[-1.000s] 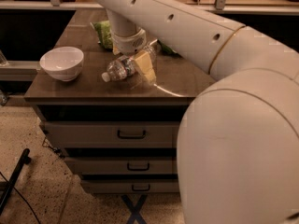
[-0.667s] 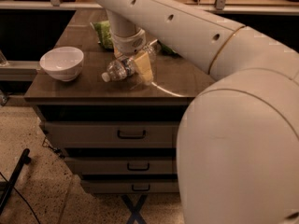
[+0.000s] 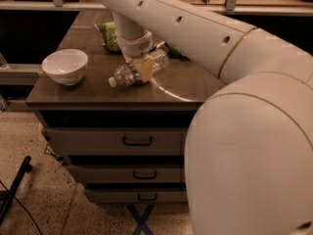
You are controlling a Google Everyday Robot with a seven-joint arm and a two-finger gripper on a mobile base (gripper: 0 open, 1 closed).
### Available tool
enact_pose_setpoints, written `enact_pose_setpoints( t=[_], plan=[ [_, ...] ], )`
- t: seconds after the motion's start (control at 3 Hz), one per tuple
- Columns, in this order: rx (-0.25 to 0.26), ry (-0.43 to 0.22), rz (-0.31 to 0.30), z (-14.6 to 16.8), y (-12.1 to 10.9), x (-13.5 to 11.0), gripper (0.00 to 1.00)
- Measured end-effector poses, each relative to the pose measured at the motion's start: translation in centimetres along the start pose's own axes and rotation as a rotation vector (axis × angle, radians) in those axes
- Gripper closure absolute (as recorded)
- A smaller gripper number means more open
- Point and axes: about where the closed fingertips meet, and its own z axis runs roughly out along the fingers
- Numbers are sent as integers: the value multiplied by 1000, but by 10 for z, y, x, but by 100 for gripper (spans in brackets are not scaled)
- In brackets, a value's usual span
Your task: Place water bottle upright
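Just above the centre of the frame, the gripper [image 3: 144,70] is clamping the water bottle [image 3: 124,76] around its middle. The bottle is slanting low over the dark table [image 3: 186,89] (white cap pointing lower left). A white bowl [image 3: 65,66] is sitting further left.

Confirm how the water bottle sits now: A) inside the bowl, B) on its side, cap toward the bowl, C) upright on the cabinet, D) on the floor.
B: the water bottle lies sideways with its white cap pointing at the bowl, the gripper at its middle.
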Motion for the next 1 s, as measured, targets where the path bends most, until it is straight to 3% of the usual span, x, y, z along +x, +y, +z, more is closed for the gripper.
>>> enact_pose_setpoints(
  t=[0.33, 0.67, 1.0],
  plan=[
    [-3, -14, 3, 1, 1, 5, 93],
    [-3, -14, 3, 0, 1, 5, 100],
    [50, -156, 76, -15, 9, 19, 100]
  ],
)
